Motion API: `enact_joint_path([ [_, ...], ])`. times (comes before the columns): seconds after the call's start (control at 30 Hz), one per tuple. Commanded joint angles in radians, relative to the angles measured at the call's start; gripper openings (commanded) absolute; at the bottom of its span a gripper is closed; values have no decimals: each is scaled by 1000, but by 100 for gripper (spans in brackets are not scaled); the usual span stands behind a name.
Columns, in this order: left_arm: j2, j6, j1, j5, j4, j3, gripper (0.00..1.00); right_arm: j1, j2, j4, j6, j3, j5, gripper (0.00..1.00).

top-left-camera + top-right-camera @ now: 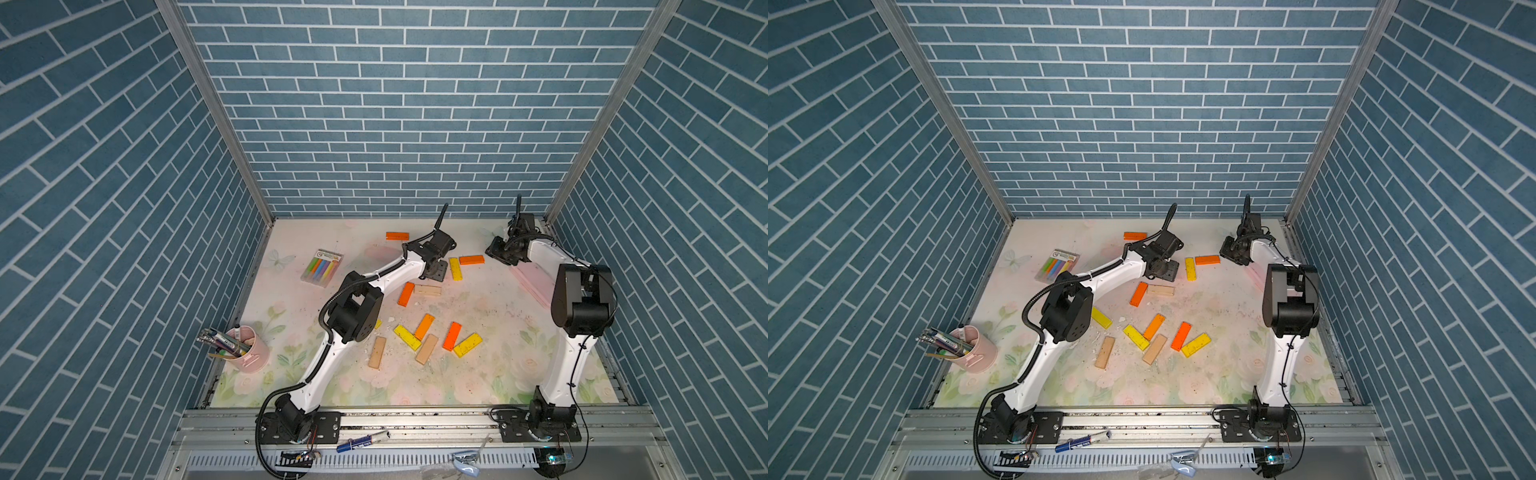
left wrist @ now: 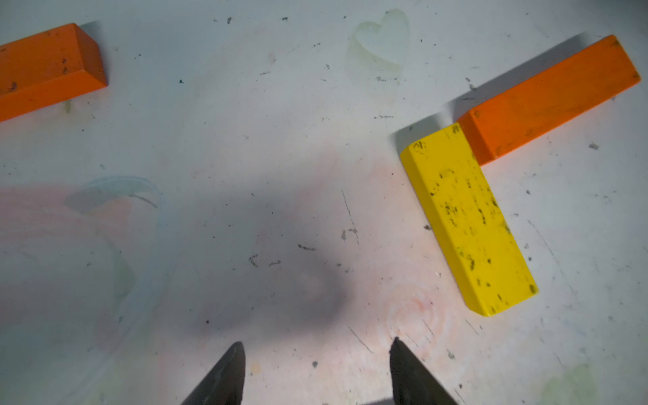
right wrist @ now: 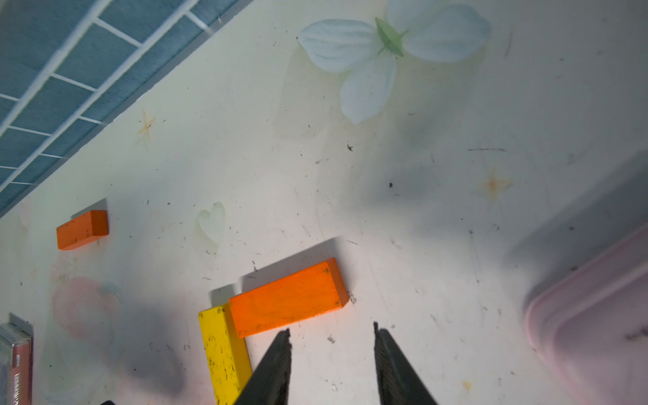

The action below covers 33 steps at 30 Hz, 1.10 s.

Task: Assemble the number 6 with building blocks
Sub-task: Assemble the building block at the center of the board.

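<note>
Building blocks in orange, yellow and tan lie flat on the floral mat. At the back, a yellow block [image 1: 455,268] touches an orange block [image 1: 471,259] at a corner, forming an L; the same yellow block [image 2: 468,221] and orange block [image 3: 287,298] show in both wrist views. A lone orange block [image 1: 397,236] lies farther back. An orange block [image 1: 406,294] meets a tan block [image 1: 427,290] mid-table. Several more blocks [image 1: 424,337] lie scattered in front. My left gripper [image 2: 319,343] is open over bare mat beside the yellow block. My right gripper [image 3: 331,328] is open, empty, just off the orange block.
A pink rounded case [image 3: 596,333] lies at the right under the right arm. The clear pack of pastel sticks [image 1: 322,268] sits at the back left, and a pink cup of pens [image 1: 249,349] at the front left. Blue brick walls close three sides.
</note>
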Motion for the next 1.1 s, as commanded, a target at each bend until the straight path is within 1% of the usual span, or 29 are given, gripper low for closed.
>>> enact_joint_path([
  [0.0,52,-45,-12,-38,12,50,66,1,29,7,-31,6,-3,41],
  [0.17,105,-64,-18,-42,56,96,64,2,47,18,-31,6,-3,41],
  [0.3,164,-83,-20,-28,53,168,64,2,57,29,-33,1,-5,40],
  [0.57,221,-120,-18,11,96,216,63,2,74,41,-39,-3,-15,40],
  [1.07,230,-187,5,95,158,205,63,2,71,38,-54,-10,-31,40],
])
